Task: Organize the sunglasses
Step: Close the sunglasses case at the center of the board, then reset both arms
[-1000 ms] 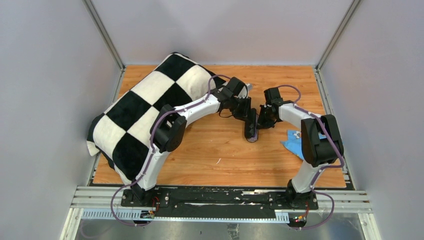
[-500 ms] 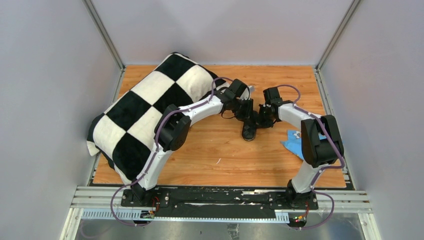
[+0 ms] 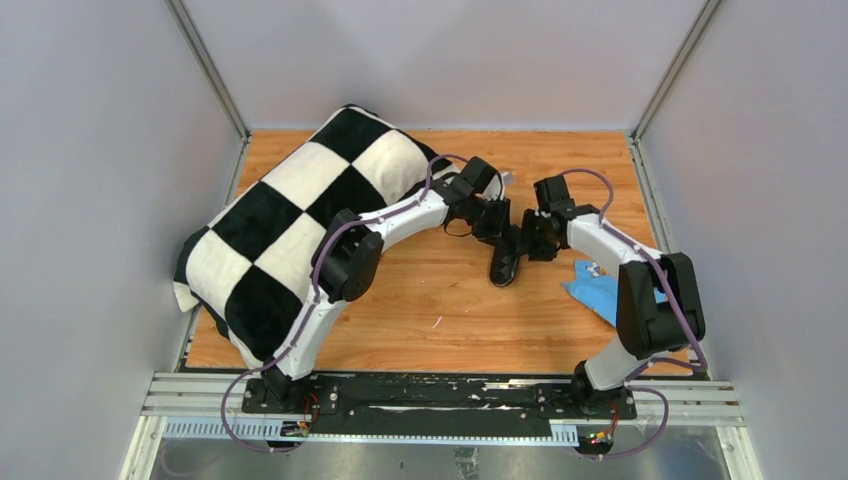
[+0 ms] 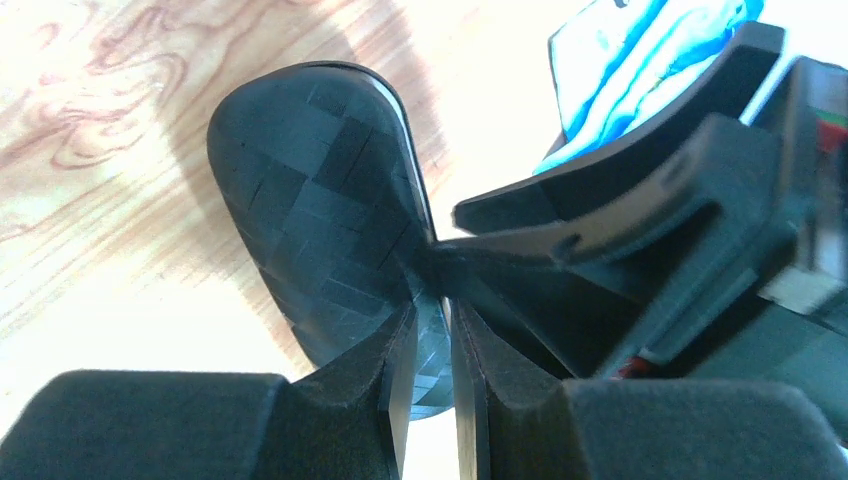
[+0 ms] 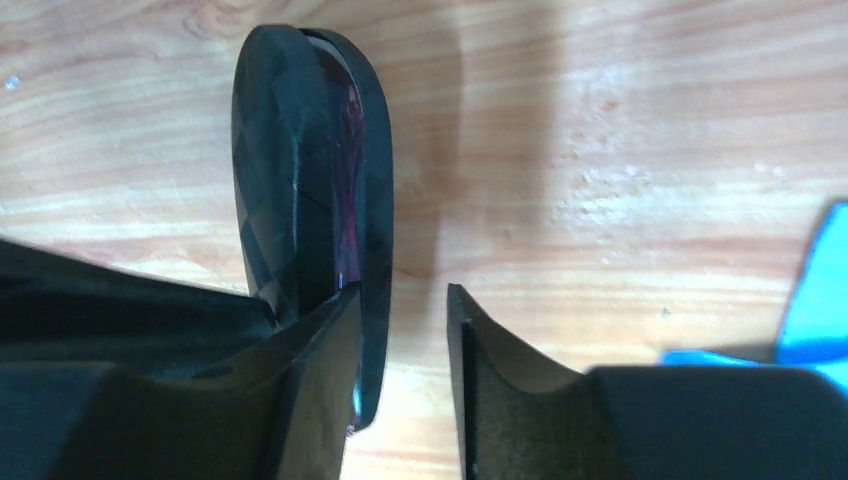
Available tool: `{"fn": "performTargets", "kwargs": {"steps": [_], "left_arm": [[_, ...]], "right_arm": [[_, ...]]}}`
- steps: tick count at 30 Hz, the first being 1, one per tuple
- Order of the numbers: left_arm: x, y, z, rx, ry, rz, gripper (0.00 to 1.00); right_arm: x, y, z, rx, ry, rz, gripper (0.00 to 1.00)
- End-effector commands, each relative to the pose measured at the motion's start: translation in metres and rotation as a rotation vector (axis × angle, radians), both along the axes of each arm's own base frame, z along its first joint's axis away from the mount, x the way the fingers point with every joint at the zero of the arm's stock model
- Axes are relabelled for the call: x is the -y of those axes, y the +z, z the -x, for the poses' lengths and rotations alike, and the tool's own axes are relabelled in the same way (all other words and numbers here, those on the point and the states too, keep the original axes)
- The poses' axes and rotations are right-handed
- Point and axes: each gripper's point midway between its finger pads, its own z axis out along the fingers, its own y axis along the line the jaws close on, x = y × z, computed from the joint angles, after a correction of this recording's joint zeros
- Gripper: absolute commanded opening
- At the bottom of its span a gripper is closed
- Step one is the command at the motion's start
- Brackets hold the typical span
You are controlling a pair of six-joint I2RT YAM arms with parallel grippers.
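The dark glasses case [image 5: 285, 160] stands on its edge on the wooden table [image 5: 600, 130], its two halves almost closed. In the narrow slit between them shows a pinkish-purple strip of the sunglasses [image 5: 350, 170]. The right gripper [image 5: 402, 300] has its jaws apart, the left-hand finger against the case's side. The left gripper [image 5: 240, 310] reaches the case from the other side. A light blue cloth [image 5: 810, 300] lies well apart from the case

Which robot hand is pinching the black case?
The left gripper: it is clamped on the glasses case. The right gripper is open beside it.
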Motion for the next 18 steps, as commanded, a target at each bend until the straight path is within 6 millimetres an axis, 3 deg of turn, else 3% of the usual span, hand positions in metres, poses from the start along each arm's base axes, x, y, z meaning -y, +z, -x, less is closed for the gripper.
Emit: {"fn": "performTargets", "kwargs": {"steps": [1, 6, 13, 18], "left_arm": [[-0.014, -0.071, 0.019, -0.067, -0.016, -0.163, 0.26], [-0.002, -0.045, 0.012, -0.025, -0.028, -0.120, 0.27], [-0.003, -0.031, 0.014, -0.011, -0.032, -0.114, 0.27], [-0.008, 0.009, 0.017, 0.065, -0.045, -0.085, 0.27]], "right_arm": [[-0.007, 0.024, 0.033, -0.007, 0.077, -0.024, 0.49], [-0.004, 0.025, 0.053, -0.045, 0.113, -0.058, 0.53], [0.001, 0.042, 0.065, 0.019, 0.092, -0.069, 0.52], [0.010, 0.050, 0.063, 0.056, 0.060, -0.044, 0.53]]}}
